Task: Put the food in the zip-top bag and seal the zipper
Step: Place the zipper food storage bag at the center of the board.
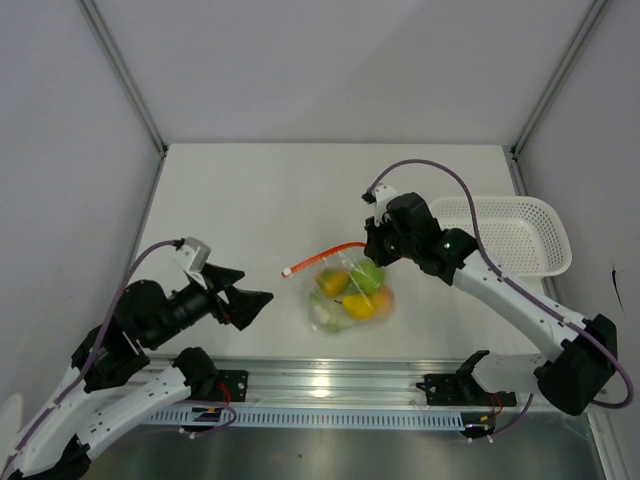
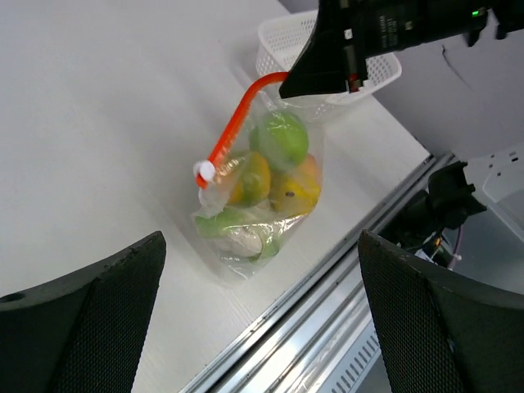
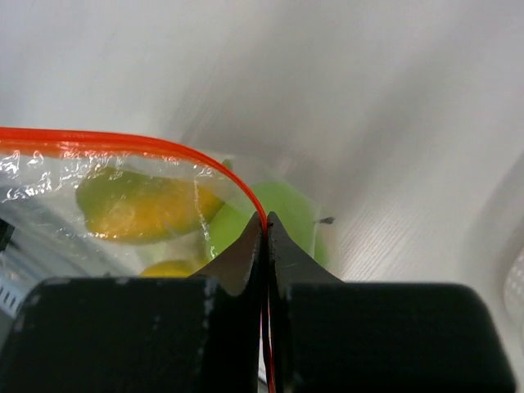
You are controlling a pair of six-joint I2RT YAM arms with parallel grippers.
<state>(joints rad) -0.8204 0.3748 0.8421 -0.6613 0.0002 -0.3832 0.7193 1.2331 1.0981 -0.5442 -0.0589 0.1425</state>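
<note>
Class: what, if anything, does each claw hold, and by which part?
Right claw: the clear plastic zip-top bag, by the end of its orange-red zipper strip. Left claw: nothing.

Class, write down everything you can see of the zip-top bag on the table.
The zip-top bag is a clear, thin, crinkled plastic pouch lying on the white table, bulging with food: a green apple, yellow-orange fruits and a pale leafy vegetable. Its orange-red zipper ends in a small white slider. The right gripper is shut on the zipper's other end, holding that edge up; nothing else touches it.
</note>
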